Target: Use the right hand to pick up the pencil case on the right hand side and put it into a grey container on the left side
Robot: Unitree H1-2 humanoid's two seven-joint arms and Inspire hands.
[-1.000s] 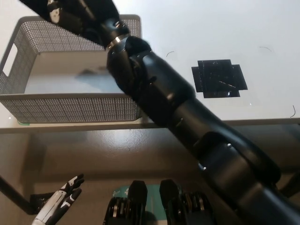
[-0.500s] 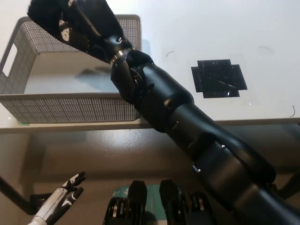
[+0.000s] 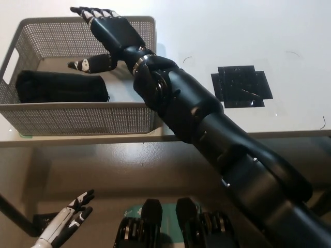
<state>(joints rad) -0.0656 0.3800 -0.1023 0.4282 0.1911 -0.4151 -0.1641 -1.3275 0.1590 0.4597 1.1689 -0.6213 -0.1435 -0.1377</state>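
Note:
The black pencil case (image 3: 61,87) lies flat inside the grey mesh container (image 3: 77,121) at the table's left, along its near-left part. My black right hand (image 3: 103,33) hovers over the container's right half, open, fingers spread and holding nothing, a little to the right of the case. My white left hand (image 3: 70,219) rests low at the lower left, below the table edge, fingers apart.
A black square mat (image 3: 241,86) lies on the white table (image 3: 222,31) to the right of my arm. The table's front edge (image 3: 103,139) runs across the picture just below the container.
The pencil case left my right hand and now lies in the container. The hand opened and moved down. My left hand stayed put.

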